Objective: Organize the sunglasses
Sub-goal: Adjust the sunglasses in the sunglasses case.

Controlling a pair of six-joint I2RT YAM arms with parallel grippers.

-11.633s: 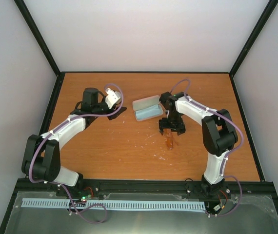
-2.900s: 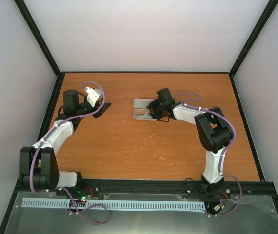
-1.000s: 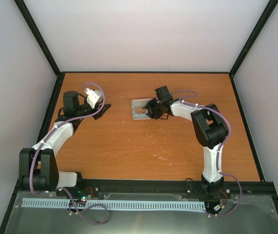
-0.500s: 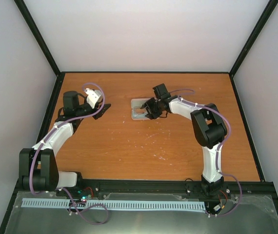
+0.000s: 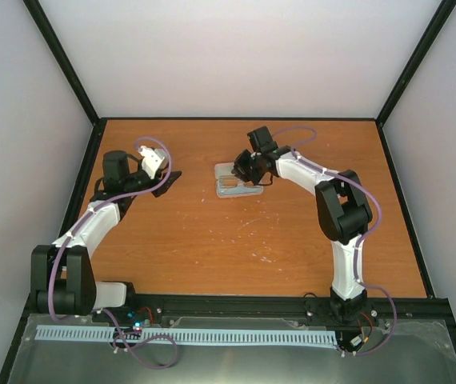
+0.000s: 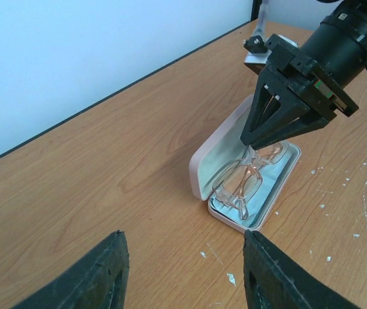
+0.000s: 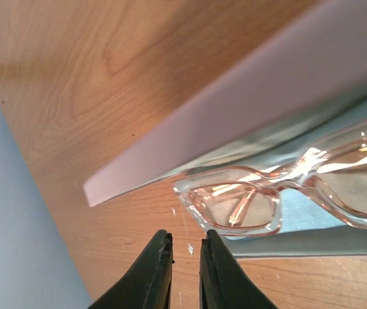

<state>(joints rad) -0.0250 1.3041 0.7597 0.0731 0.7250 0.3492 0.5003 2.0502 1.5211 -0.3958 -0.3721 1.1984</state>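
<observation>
Sunglasses in case (open), right fingers above

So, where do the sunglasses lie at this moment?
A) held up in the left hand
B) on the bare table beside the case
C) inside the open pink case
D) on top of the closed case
C: in the left wrist view the sunglasses lie on the pale blue lining of the open pink case, with the right hand just above them.
</observation>
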